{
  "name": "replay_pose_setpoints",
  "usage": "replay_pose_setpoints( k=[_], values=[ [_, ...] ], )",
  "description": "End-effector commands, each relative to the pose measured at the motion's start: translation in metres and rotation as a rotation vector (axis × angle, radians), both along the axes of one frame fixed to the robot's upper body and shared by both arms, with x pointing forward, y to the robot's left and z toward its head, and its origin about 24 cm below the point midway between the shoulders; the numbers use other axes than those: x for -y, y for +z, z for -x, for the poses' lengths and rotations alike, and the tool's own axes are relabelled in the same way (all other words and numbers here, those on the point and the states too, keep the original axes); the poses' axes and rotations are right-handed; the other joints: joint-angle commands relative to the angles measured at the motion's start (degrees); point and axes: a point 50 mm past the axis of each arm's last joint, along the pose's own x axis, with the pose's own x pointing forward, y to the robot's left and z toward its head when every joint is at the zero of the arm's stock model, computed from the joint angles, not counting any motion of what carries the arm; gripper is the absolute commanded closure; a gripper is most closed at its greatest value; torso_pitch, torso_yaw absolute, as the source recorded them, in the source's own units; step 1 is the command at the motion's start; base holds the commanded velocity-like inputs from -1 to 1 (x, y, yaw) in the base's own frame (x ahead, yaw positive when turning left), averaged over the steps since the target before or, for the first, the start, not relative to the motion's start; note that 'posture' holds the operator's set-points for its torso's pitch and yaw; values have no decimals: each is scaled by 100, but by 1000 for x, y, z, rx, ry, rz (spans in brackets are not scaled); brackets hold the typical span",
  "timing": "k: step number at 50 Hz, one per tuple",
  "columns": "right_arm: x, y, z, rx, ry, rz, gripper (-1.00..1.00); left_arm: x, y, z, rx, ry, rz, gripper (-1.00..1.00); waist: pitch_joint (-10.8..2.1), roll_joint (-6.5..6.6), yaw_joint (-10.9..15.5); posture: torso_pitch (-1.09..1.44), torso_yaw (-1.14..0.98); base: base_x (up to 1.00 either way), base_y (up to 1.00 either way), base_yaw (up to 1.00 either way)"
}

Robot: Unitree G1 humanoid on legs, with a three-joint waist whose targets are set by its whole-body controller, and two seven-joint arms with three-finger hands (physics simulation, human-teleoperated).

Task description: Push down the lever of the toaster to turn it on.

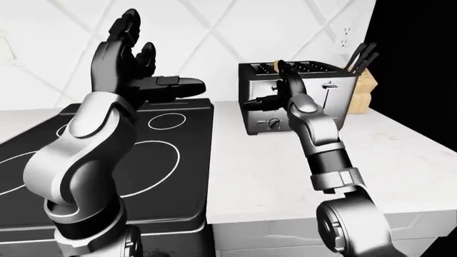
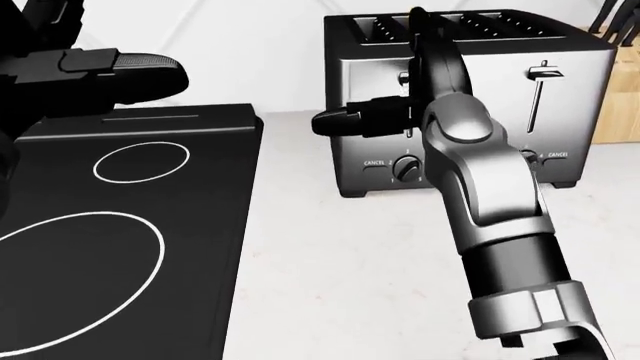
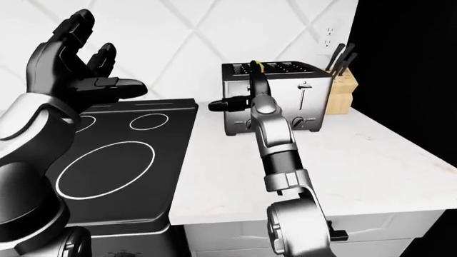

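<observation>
Toaster (image 2: 470, 97), silver four-slot, sits on the white tabletop (image 2: 350, 262) at about 1 o'clock in my head view. Its left lever (image 2: 405, 79) is mostly covered by my right hand (image 2: 405, 90); right lever (image 2: 541, 73) sits high in its slot. My right hand is pressed up against the toaster face, fingers together, thumb jutting toward 9 o'clock, grasping nothing. Left hand (image 1: 132, 64) is raised, released, fingers splayed over the black cooktop (image 1: 164, 155). Knife block (image 1: 362, 88) just at the toaster's 3 o'clock.
</observation>
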Motion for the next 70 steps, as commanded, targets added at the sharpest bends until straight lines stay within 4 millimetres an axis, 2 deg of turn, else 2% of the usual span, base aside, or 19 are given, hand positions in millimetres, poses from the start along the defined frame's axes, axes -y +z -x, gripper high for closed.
replay_pose_setpoints(
  k=[1,70],
  values=[
    [0,22,-2,85,-2,-1,-100,-1,14,4,72,3,6,-100,-46,14,1,-46,0,0,0,0],
    [10,-33,-8,-97,-46,49,-100,-1,13,3,70,6,5,-100,-73,-15,66,-46,0,0,0,0]
  ],
)
